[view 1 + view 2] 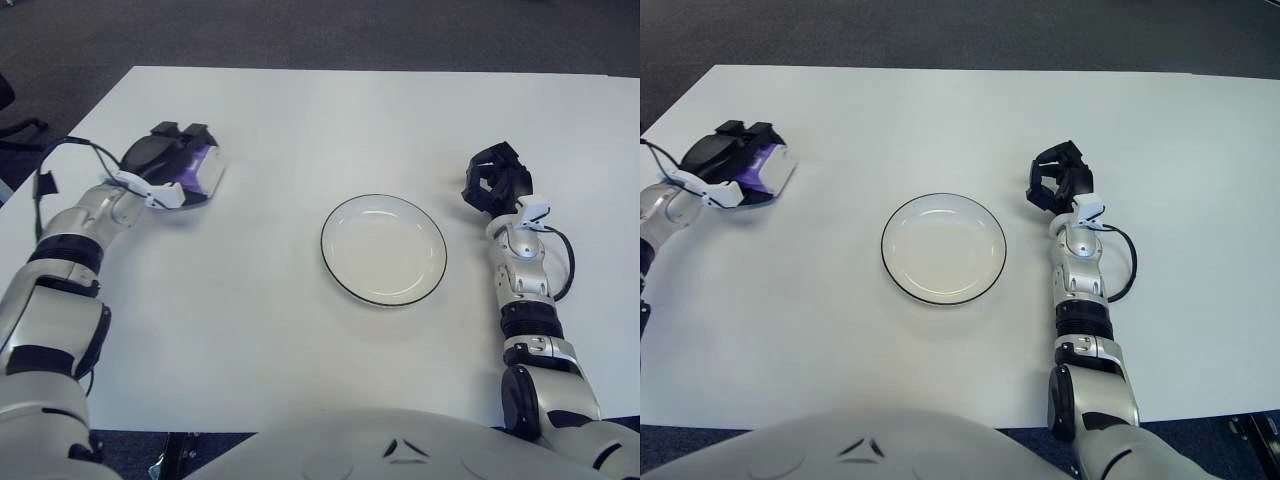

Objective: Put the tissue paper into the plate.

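We see the left hand [170, 165] gripping the tissue pack [200, 173] near the bench's left edge. The plate [384, 249] mid-bench holds nothing yet; carry and drop remain. Right hand [497, 180], curled on nothing, idles right of it.

Silver-grey jointed arms, black fingers [497, 180], black cables.
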